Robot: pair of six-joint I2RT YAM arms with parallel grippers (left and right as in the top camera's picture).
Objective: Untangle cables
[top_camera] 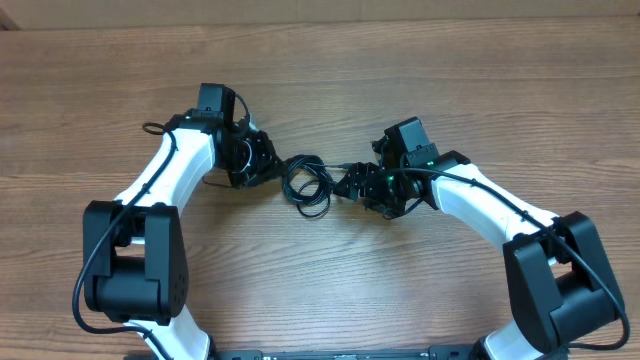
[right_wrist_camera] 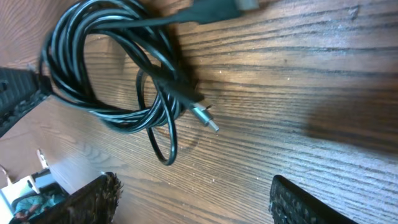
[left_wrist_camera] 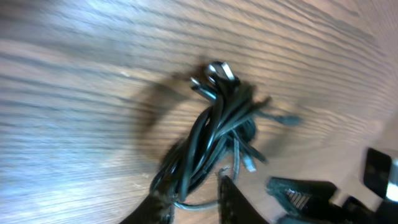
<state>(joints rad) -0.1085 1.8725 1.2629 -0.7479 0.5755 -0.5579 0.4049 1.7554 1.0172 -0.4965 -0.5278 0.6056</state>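
Untangling is barely starting: the cables (top_camera: 308,184) are lying bunched on the bench (top_camera: 450,80) between the right pincer (right_wrist_camera: 193,183), gaping empty, and the left pincer (left_wrist_camera: 193,196), whose grip I cannot tell. Next probably needs pinching 1 plug (right_wrist_camera: 204,117).

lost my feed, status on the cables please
left claw astride the cables, grip unclear. right claw open, empty, facing them. cables one tangled coil on table. nothing in the way.

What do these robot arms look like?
The left arm and right arm share smooth white links, chunky black joints and black wires running alongside. The left gripper and right gripper are black, with textured fingers. Small green lights glow on the right wrist.
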